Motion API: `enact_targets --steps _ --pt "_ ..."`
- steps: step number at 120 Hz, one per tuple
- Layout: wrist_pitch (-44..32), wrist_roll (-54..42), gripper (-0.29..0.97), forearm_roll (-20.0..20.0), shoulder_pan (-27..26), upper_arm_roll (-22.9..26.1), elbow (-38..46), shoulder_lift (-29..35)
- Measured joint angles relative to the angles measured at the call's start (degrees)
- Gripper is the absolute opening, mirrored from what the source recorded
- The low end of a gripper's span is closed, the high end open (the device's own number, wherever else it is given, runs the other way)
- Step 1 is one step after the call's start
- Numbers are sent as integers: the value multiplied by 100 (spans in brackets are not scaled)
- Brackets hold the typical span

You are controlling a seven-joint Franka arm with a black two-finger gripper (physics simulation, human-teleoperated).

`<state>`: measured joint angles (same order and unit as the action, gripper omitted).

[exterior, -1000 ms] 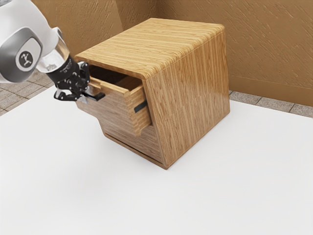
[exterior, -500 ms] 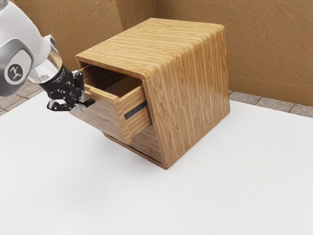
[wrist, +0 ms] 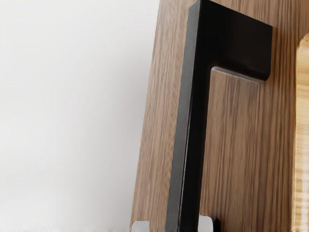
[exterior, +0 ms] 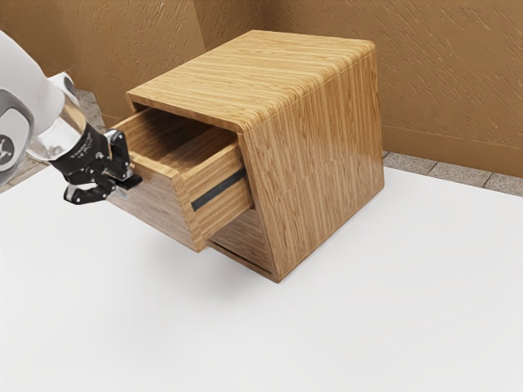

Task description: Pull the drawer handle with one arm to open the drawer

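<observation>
Close under the hand, the drawer handle [wrist: 193, 121] shows as a black bar running down the drawer's wood front. A pale pad [wrist: 140, 226] sits against one side of it and a second pad against the other, so the pincer [exterior: 118, 178] is clamped on the drawer handle.

Seen from the side, the pincer holds that front near the counter's [exterior: 327, 327] edge at the exterior view's left. The drawer [exterior: 184, 175] juts well out of the cabinet [exterior: 310, 147], its inside open to view and its dark side rail [exterior: 219, 189] exposed. The cabinet itself stands toward the counter's far edge, with the brown wall [exterior: 458, 65] behind it.

I judge the pull to be well along, and what remains should be done in a straight line along the rail. Drawing the hand directly away from the cabinet front, without lifting, dipping or twisting, keeps the drawer from binding. The squeeze on the bar should be steady so the pads cannot slide along it. The cabinet could shift on the counter if the drawer reaches its stop hard, so easing off near the end seems wise.

Compared with a second ago, the drawer is much farther out. The arm has drawn back toward the exterior view's left, more of the rail is bare, and the cabinet has not moved.
</observation>
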<state>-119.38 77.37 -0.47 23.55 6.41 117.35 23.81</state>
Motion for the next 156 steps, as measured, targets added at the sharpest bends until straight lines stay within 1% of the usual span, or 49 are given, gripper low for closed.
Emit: enact_targets --steps 43,54,76,82,97,106,126,137,142,146,152,156 --pt "-48 -51 -11 -287 105 -12 560 722" --pt "-52 -59 -11 -364 93 -16 604 799" --pt "-27 -58 -11 -411 76 -16 608 825" --pt "-19 -58 -11 -384 -54 -4 615 838" --pt "-25 -64 -8 -356 -169 1 830 1052" --pt "-34 -73 -10 -367 -169 1 931 1175" --pt "-55 -92 -10 -399 -168 1 1280 1691" --pt "-46 -97 -11 -407 -182 1 1705 2279" --pt "2 -100 -10 -408 -274 4 1825 2559" --pt "63 -102 -5 -400 -345 23 1855 2721" --pt "170 -105 6 -381 -419 117 1733 2800" --pt "315 -78 14 -367 -442 287 1333 2639"
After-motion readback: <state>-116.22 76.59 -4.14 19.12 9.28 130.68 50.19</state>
